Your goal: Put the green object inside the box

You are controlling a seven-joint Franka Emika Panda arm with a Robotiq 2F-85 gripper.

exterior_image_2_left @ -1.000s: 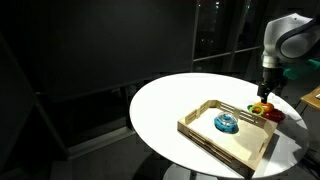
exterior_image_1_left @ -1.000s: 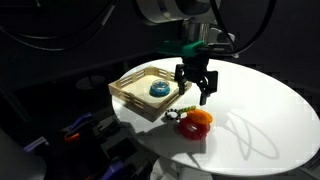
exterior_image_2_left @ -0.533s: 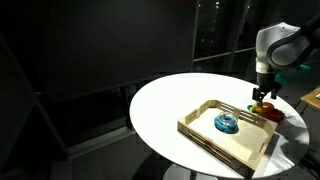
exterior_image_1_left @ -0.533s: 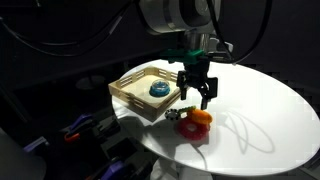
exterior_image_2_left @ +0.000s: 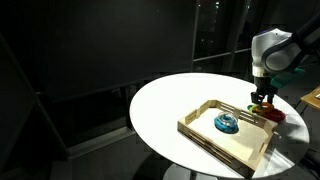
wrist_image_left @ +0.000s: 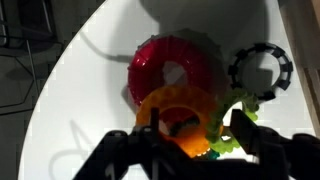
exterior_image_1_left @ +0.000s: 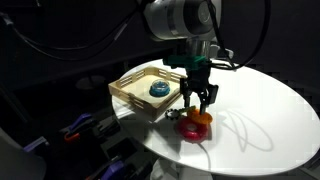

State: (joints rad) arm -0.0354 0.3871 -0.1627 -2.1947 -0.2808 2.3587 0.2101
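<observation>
The green object (wrist_image_left: 233, 136) is a small yellowish-green knobbly piece lying against an orange ring (wrist_image_left: 172, 112), beside a red ring (wrist_image_left: 168, 68) and a dark beaded ring (wrist_image_left: 260, 70). My gripper (wrist_image_left: 196, 142) is partly open, its fingers on either side of the orange ring and the green piece, just above them. In both exterior views the gripper (exterior_image_1_left: 197, 97) (exterior_image_2_left: 262, 96) hangs low over the ring pile (exterior_image_1_left: 196, 122), next to the box. The box (exterior_image_1_left: 133, 95) (exterior_image_2_left: 205, 133) is a pale wooden tray holding a teal-blue ring (exterior_image_1_left: 158, 90) (exterior_image_2_left: 226, 123).
Everything sits on a round white table (exterior_image_1_left: 265, 105) (exterior_image_2_left: 165, 100) with dark surroundings. The ring pile lies close to the box's near wall and not far from the table's edge (exterior_image_1_left: 165, 150).
The gripper has moved down and slightly toward the ring pile, starting to close. The rings and the box have not moved.
</observation>
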